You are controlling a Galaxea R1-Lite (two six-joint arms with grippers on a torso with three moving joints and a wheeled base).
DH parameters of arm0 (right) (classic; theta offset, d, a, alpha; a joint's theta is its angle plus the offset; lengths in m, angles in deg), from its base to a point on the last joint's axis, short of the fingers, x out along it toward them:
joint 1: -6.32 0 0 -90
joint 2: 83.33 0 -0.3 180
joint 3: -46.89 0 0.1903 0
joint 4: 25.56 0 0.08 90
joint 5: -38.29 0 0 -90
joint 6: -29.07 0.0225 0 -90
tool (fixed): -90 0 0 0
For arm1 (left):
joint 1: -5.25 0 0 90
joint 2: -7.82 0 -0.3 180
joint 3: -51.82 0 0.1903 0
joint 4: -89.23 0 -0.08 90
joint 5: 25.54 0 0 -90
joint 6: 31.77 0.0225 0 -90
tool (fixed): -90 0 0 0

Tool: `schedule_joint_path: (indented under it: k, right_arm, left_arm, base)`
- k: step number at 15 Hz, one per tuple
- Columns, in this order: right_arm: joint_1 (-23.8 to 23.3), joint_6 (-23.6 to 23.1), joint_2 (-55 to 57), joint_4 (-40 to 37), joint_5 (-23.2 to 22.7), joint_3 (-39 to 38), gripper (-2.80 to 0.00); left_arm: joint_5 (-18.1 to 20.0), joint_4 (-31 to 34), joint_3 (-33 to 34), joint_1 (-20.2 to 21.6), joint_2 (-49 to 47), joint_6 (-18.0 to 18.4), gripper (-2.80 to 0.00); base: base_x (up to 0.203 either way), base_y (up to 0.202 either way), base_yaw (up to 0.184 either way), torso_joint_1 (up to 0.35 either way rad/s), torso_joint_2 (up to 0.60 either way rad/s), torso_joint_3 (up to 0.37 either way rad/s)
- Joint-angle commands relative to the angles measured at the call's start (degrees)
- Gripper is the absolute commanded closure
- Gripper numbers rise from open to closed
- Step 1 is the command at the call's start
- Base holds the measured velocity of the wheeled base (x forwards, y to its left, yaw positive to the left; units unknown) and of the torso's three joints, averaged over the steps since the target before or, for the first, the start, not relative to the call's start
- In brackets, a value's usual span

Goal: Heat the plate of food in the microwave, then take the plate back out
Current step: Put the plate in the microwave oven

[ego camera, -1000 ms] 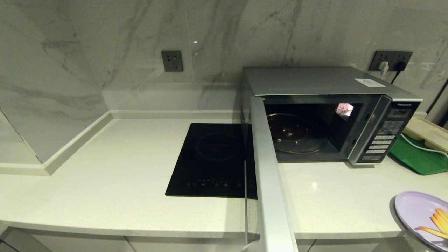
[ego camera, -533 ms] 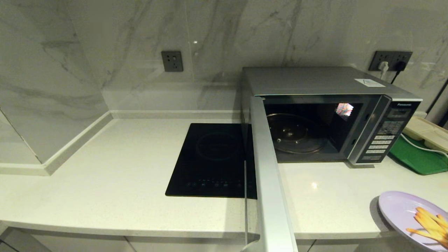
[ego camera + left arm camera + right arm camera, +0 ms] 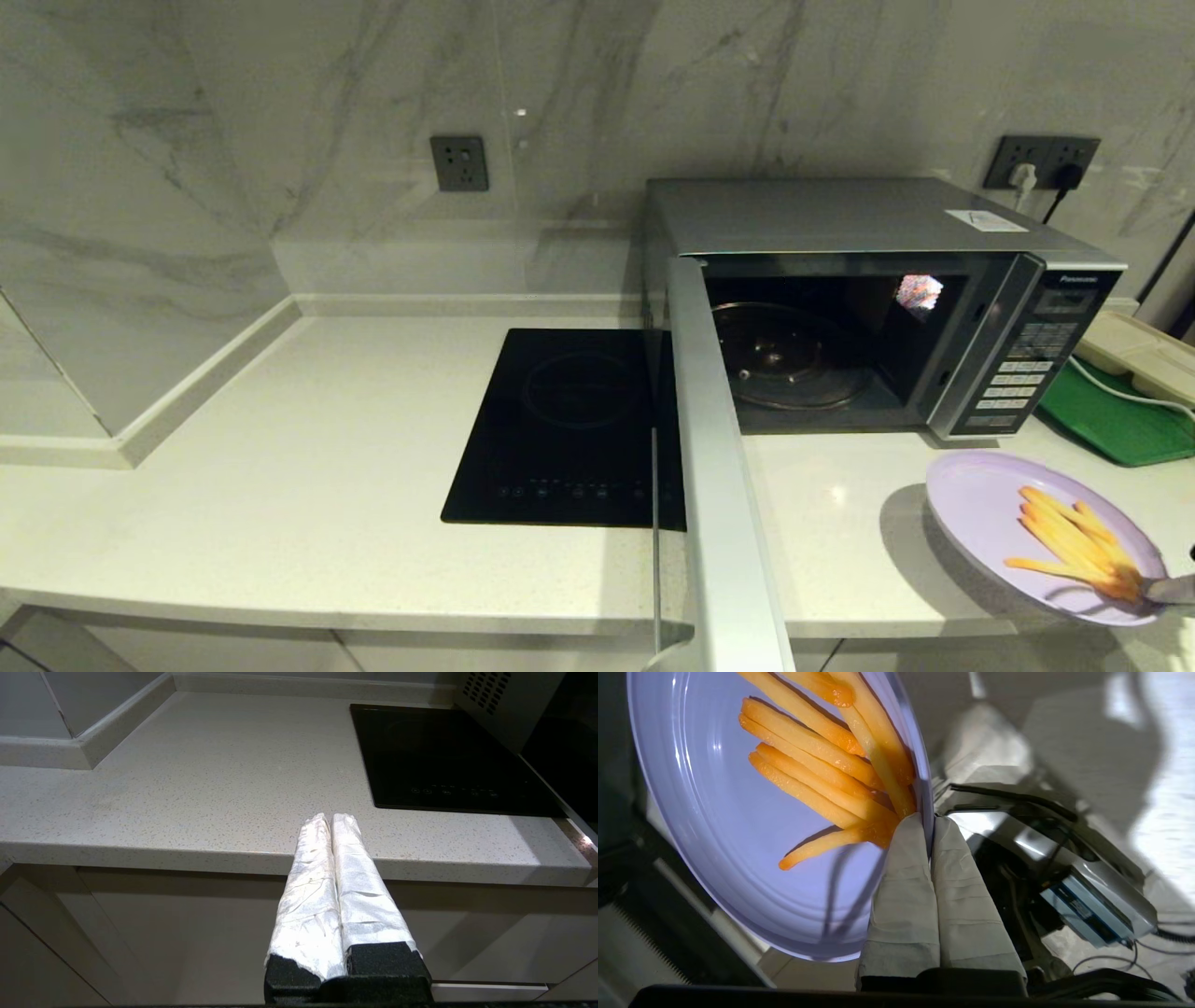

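microwave (image 3: 868, 280) door open, empty inside. my right gripper (image 3: 927, 823) clamped on plate of food (image 3: 990, 504) rim, near right; heating, retrieval left. left gripper (image 3: 329, 821) jaws together, parked.

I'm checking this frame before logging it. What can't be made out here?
- Right gripper: shut on the plate of food; in the head view the frame edge cuts off all but a fingertip.
- Microwave: keypad labels too small to read.
- Left gripper: outside the head view.

Pale speckled counter (image 3: 280, 485) bears microwave (image 3: 868, 224), hob (image 3: 560, 429), green tray (image 3: 1111, 420).
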Motion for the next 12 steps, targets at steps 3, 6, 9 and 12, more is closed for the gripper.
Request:
schedule_joint_path:
  k: [3,6,9,12]
  right_arm:
    - [14.28,9.88,-1.55,-0.21,2.81,5.02,0.0]
    - [23.13,17.5,2.17,-0.11,7.77,9.94,0.0]
    - [30.77,24.52,7.03,-0.17,13.68,16.79,0.0]
    - [36.36,27.84,12.3,-0.22,17.51,21.45,0.0]
  left_arm:
    - [0.0,-0.02,0.01,0.02,0.0,-0.04,0.0]
    - [0.0,-0.02,0.01,0.02,0.0,-0.04,0.0]
    - [0.0,-0.02,0.01,0.02,0.0,-0.04,0.0]
    - [0.0,-0.02,0.01,0.02,0.0,-0.04,0.0]
  base:
    - [0.0,0.0,0.0,0.0,0.0,0.0]
    - [0.0,0.0,0.0,0.0,0.0,0.0]
    - [0.0,0.0,0.0,0.0,0.0,0.0]
    - [0.0,0.0,0.0,0.0,0.0,0.0]
